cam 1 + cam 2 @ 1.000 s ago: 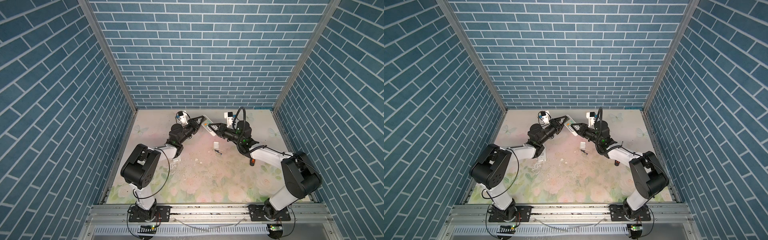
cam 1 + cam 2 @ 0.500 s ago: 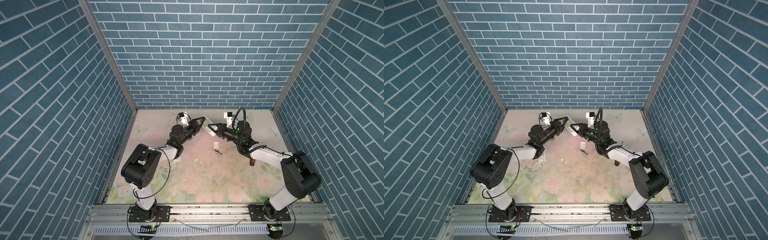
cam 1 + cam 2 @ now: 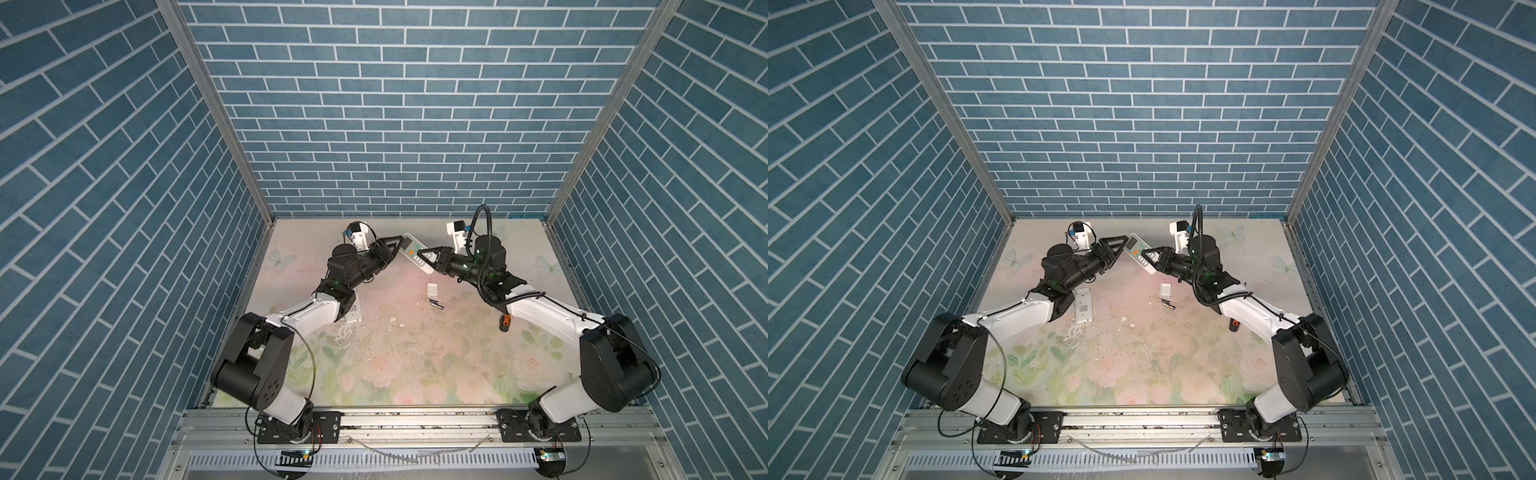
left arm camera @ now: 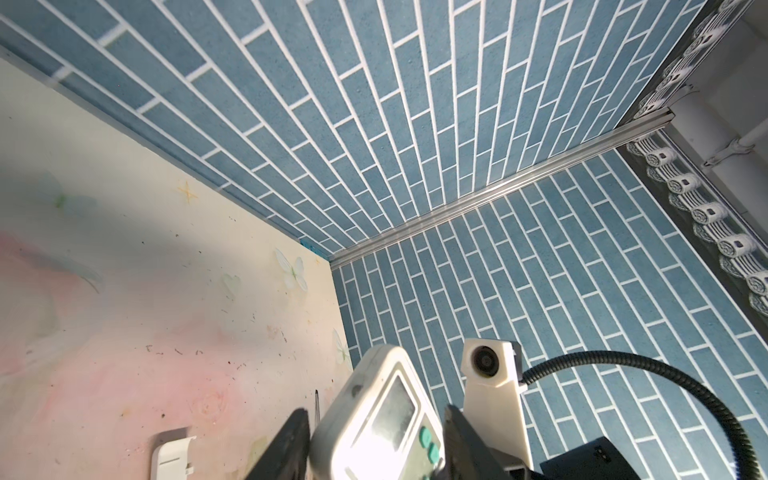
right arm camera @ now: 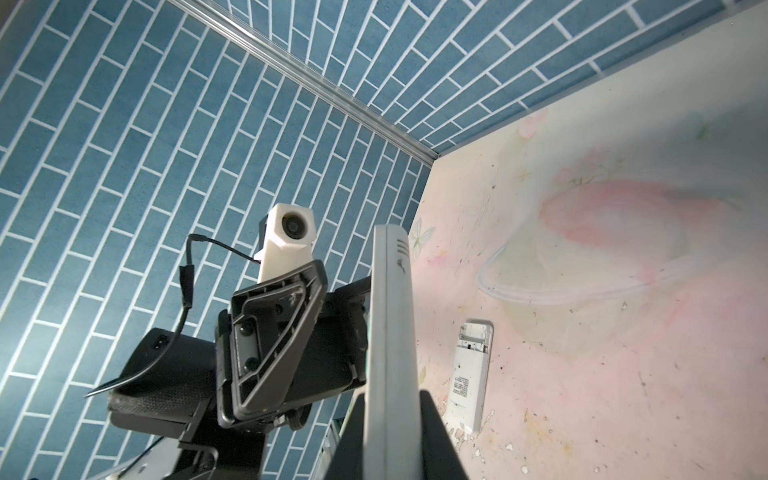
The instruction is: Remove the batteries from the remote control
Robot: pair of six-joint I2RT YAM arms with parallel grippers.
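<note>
right pincer (image 3: 423,254) clamped on the white remote control (image 3: 410,246), holding it up off the surface (image 3: 415,353). left pincer (image 3: 397,248) apart, straddling its screen end. two batteries (image 3: 436,306) lie below, just beside a white battery cover (image 3: 432,289).

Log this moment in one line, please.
left fingers: open around remote | right fingers: shut on remote, aloft | batteries: on table by cover | second remote: on table
</note>
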